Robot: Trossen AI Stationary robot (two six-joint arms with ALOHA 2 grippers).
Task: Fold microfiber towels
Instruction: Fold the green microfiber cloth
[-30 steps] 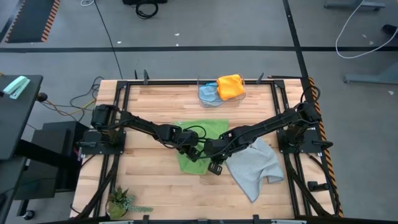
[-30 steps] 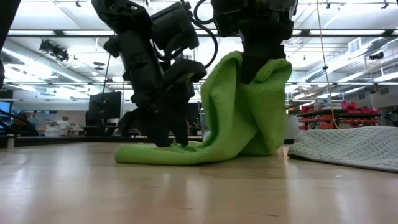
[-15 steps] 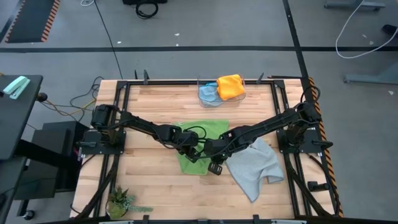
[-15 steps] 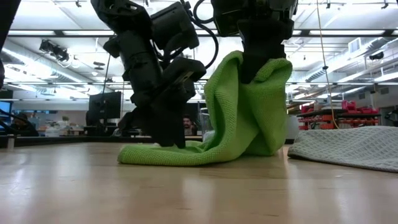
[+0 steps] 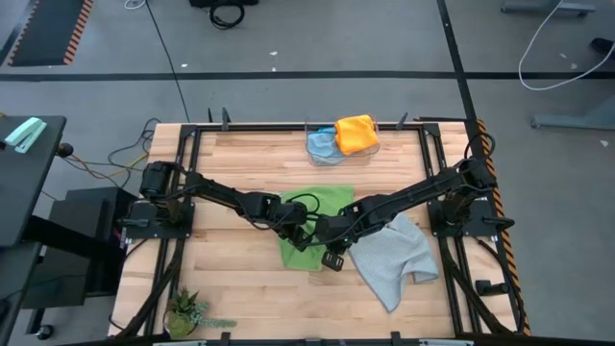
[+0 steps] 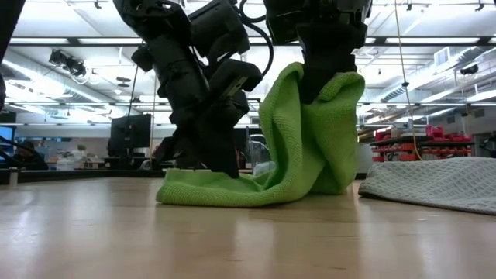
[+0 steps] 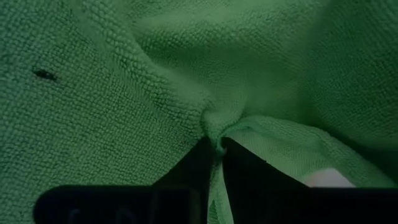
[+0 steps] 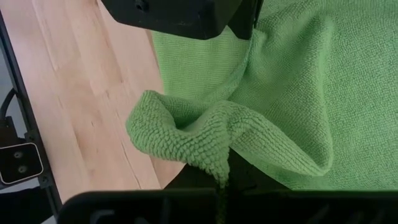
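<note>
A light grey cloth (image 5: 396,253) lies beside the bright green microfiber towel (image 5: 322,204) at table centre; both grippers, left gripper (image 5: 299,234) and right gripper (image 5: 330,237), pinch its near edge, one side raised.

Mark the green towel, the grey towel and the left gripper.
green towel (image 6: 310,139): low view, raised fold.
grey towel (image 5: 394,252): high view, its middle.
left gripper (image 7: 217,149): left wrist view, between fingertips pinching green cloth.

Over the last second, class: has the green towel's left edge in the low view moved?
Yes. The green towel edge under the left gripper has slid right, toward the grey towel, which lies unmoved.
</note>
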